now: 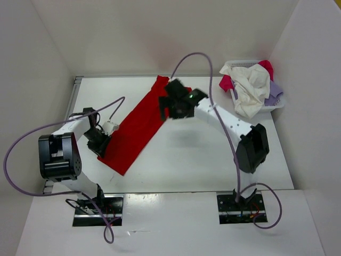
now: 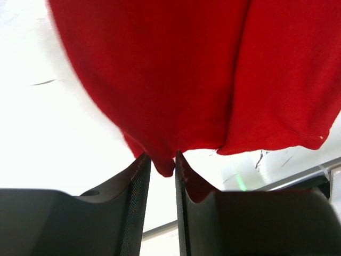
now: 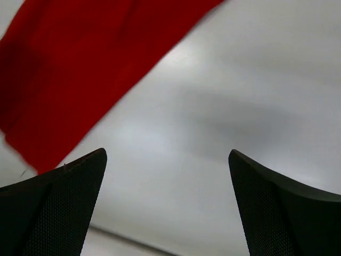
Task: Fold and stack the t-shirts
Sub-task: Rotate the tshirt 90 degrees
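Here, a red shirt (image 1: 136, 128) is seen laid out as a long, narrow band on the tabletop (image 1: 202, 160). It runs slantwise from a far end at 12 o'clock down to a near end at 8 o'clock, left of the middle. The near end is met by the left fingers (image 2: 136, 202), which are brought almost together. In the left wrist view a small tip of the red cloth is pinched between them, and the rest of the cloth is spread beyond them toward 12 o'clock. The right fingers (image 3: 64, 208) are held wide apart and nothing is gripped by them. They are placed over the band's far end; in the right wrist view red cloth is seen at 10 o'clock and bare tabletop elsewhere. The cloth is not touched by them.

At the tabletop's 2 o'clock corner a white basket (image 1: 277, 105) is set, with three more shirts heaped in it. An off-white shirt (image 1: 250, 90) is draped on top and over the rim at 7 o'clock. A pinkish red shirt (image 1: 226, 82) is shown at 9 and 12 o'clock of the heap, and a lavender shirt (image 1: 275, 92) at 3 o'clock.
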### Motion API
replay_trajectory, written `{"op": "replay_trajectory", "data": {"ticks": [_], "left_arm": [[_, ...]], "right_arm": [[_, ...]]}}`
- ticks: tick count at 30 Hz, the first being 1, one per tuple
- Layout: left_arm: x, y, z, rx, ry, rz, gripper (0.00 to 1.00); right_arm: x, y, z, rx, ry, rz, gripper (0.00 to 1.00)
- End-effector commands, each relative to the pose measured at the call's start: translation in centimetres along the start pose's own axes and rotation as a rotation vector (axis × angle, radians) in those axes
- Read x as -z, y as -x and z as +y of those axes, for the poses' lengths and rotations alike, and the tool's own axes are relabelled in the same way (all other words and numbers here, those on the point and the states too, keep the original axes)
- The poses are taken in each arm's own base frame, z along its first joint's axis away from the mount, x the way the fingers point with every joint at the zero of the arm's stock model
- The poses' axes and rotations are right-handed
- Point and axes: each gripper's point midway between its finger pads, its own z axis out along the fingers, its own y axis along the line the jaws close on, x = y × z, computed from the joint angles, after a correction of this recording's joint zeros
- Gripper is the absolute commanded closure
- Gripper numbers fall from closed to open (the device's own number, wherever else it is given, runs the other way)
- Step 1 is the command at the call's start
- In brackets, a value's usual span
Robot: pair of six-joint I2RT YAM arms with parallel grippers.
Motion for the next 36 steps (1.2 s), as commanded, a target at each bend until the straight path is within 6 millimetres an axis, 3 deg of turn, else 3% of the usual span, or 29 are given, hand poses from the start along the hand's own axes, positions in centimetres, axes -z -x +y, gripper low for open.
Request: {"op": "replay_trajectory", "data": {"ticks": [1, 2, 3, 5, 6, 7, 9, 10, 11, 15, 20, 22, 26, 27, 30, 31, 32, 34, 36], "left_arm": [[1.3, 0.5, -0.4, 0.013, 0.002, -0.069, 0.68], [1.1, 0.5, -0.1, 0.02, 0.011, -0.08, 0.68], [1.3, 0.6, 0.3, 0.017, 0.034, -0.085, 0.65], [1.3, 0.9, 0.9, 0.026, 0.062, -0.093, 0.62], [1.3, 1.2, 1.3, 0.023, 0.081, -0.103, 0.6], [1.3, 1.3, 1.4, 0.031, 0.086, -0.111, 0.56], [1.1, 1.7, 1.6, 0.027, 0.09, -0.131, 0.51], [1.1, 2.0, 1.6, 0.035, 0.087, -0.144, 0.5], [1.0, 2.3, 1.6, 0.033, 0.085, -0.156, 0.49], [0.5, 2.7, 1.3, 0.043, 0.054, -0.167, 0.47], [0.5, 3.1, 1.5, 0.041, 0.059, -0.175, 0.46], [0.5, 3.1, 1.5, 0.041, 0.059, -0.175, 0.46], [1.2, 3.6, 1.6, 0.034, 0.068, -0.203, 0.46], [1.7, 3.5, 1.5, 0.033, 0.075, -0.209, 0.45], [2.0, 3.1, 1.4, 0.013, 0.087, -0.207, 0.45], [2.2, 3.2, 1.4, 0.011, 0.092, -0.214, 0.45], [2.2, 3.2, 1.4, 0.011, 0.093, -0.214, 0.45], [2.2, 3.0, 1.2, 0.013, 0.087, -0.207, 0.43], [2.7, 3.1, 1.3, 0.002, 0.094, -0.214, 0.43]], "right_arm": [[-2.3, -7.2, 8.3, -0.108, 0.178, 0.103, 0.01], [-1.7, -10.3, 12.1, -0.085, 0.259, 0.163, 0.01], [-3.0, -12.4, 13.8, -0.07, 0.265, 0.204, 0.03], [-3.2, -14.3, 17.0, -0.058, 0.306, 0.242, 0.09], [-2.8, -16.3, 19.2, -0.062, 0.355, 0.298, 0.11], [-3.7, -17.5, 20.5, -0.069, 0.383, 0.317, 0.14], [-3.6, -19.3, 22.4, -0.071, 0.416, 0.348, 0.15], [-3.6, -19.2, 23.3, -0.091, 0.419, 0.342, 0.17], [-4.5, -19.6, 23.2, -0.098, 0.399, 0.347, 0.17], [-5.2, -21.6, 24.8, -0.113, 0.399, 0.384, 0.17], [-6.6, -23.7, 24.6, -0.123, 0.382, 0.454, 0.2], [-6.3, -24.4, 24.7, -0.129, 0.392, 0.49, 0.24], [-8.1, -25.3, 24.8, -0.143, 0.378, 0.525, 0.35], [-9.8, -24.8, 24.1, -0.214, 0.379, 0.555, 0.6], [-10.2, -24.8, 22.8, -0.259, 0.374, 0.572, 0.84], [-10.4, -24.5, 22.1, -0.27, 0.369, 0.569, 1.0], [-10.5, -25.0, 21.7, -0.27, 0.356, 0.578, 1.0], [-9.9, -24.1, 21.5, -0.279, 0.377, 0.557, 1.0], [-10.1, -24.4, 19.8, -0.296, 0.35, 0.566, 1.0]]}}
